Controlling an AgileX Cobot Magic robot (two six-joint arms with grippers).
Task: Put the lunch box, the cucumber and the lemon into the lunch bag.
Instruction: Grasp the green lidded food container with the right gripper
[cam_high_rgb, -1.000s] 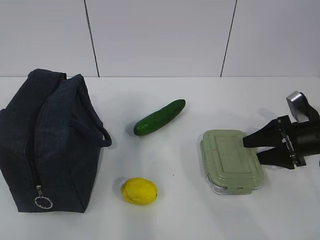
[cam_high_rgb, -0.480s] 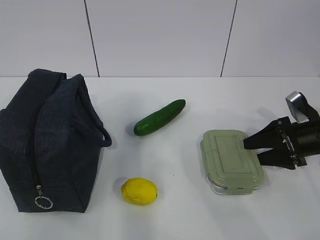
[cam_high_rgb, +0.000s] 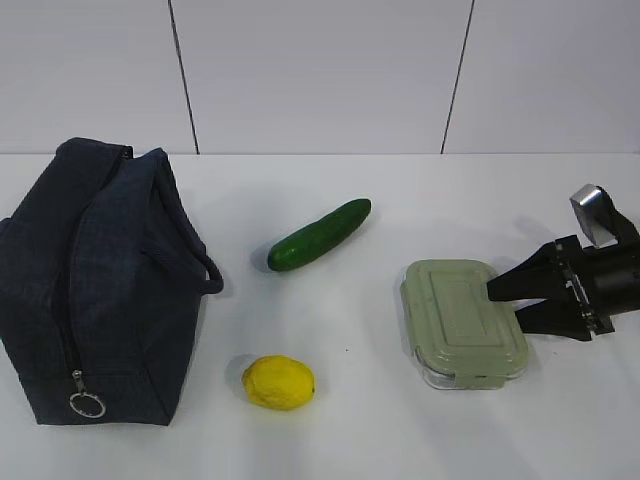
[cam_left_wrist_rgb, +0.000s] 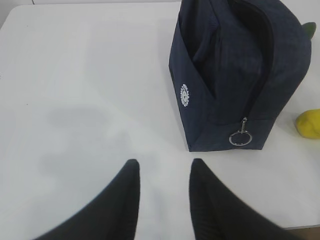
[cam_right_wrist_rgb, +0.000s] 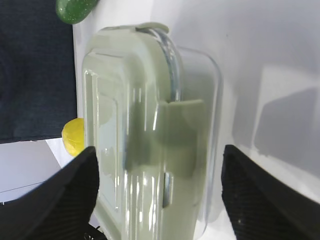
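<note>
1. Since the right gripper (cam_high_rgb: 502, 301) sits at mid-right, spread wide around the lunch box (cam_high_rgb: 462, 321), go lower before squeezing.
2. Grab the glass sides, not the lid.
3. Lunch bag (cam_high_rgb: 95, 285) at far left looks unzipped; left gripper (cam_left_wrist_rgb: 162, 172) is spread, empty.

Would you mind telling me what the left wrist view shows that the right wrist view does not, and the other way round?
Only the left wrist view shows the lunch bag's white round logo and metal ring pull, plus the open left gripper over bare table. Only the right wrist view shows the lunch box lying between the open right gripper's fingers. Both share the dark bag fabric, the lemon and a bit of the cucumber.
</note>
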